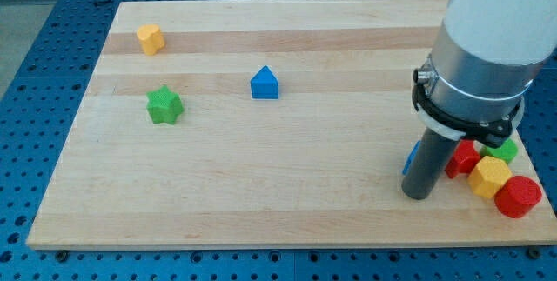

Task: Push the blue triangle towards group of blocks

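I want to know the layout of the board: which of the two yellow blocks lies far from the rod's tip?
The yellow block near the view's top left corner. The other yellow block sits in the cluster beside my tip, at the view's right.

White arm (pixel 487 20), black collar, dark rod

orange block (pixel 150 38) upper left of frame; green star (pixel 164 105) below it, well apart. Both on wooden board (pixel 261 185), over blue perforated table (pixel 35 63).
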Controlling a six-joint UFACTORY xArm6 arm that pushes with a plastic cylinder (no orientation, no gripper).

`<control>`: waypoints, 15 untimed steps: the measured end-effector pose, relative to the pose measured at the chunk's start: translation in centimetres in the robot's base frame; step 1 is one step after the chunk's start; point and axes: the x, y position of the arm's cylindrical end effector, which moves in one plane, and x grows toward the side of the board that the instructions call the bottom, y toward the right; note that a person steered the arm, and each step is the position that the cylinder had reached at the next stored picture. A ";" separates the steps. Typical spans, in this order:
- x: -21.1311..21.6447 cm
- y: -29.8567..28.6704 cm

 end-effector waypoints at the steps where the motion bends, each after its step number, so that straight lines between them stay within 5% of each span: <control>1: -1.1 -1.4; 2: -3.6 -5.1; 4: -15.1 -7.9; 5: -21.3 -14.0; 6: -22.1 -20.9; 10: -16.9 -19.0; 12: -6.1 -8.4; 15: -8.8 -6.0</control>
